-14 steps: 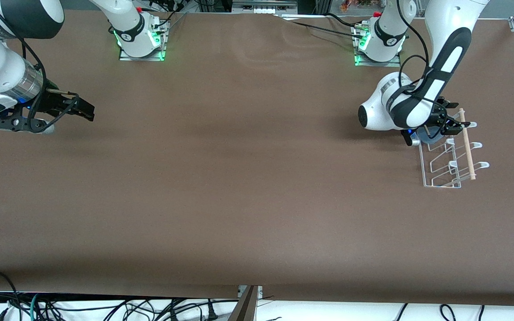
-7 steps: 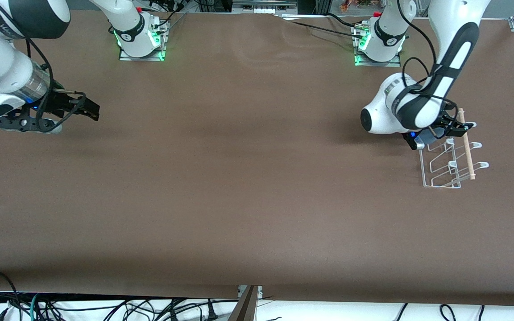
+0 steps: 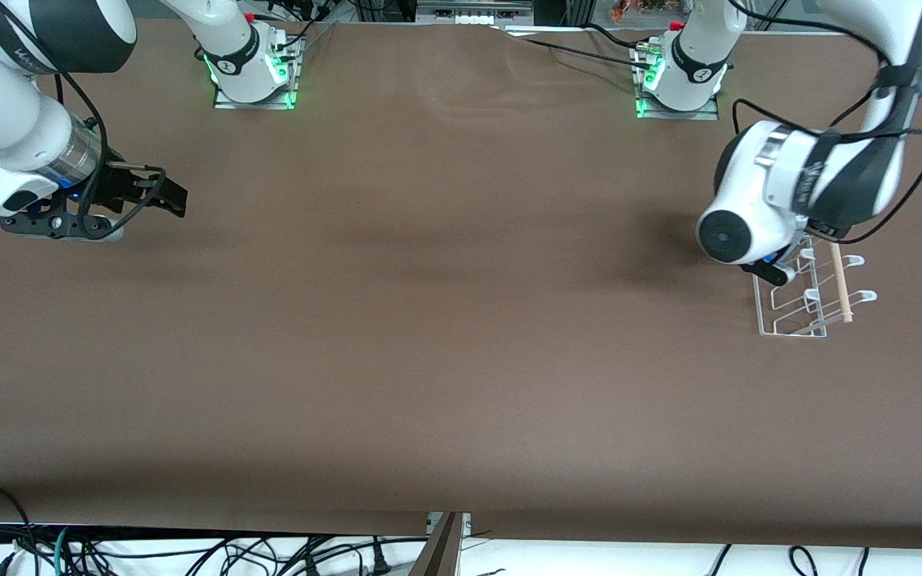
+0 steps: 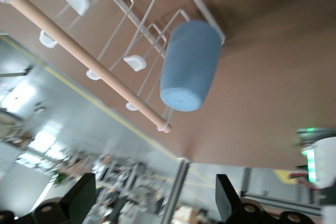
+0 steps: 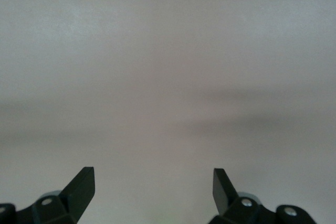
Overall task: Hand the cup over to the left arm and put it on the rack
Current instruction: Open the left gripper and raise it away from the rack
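Item 1, rack (image 3: 805, 300): white wire with a wooden rod (image 3: 839, 276) across it, standing at the left arm's end of the table, nearest the front camera of all listed here

Item 2, cup (image 4: 190, 65): light-blue tumbler, seated on the rack's prongs on a tilt, closed base outward; hidden under the arm in the front view. You may judge it light, stiff and smooth-walled, so likely slippery; if you must reseat it, take it across mid-body

Item 3, left gripper (image 4: 152, 203): over the rack, fingers spread wide, holding nothing, clear of the cup

Item 4, right gripper (image 3: 158, 196): over bare table at the right arm's end, claw wide and empty; that arm waits
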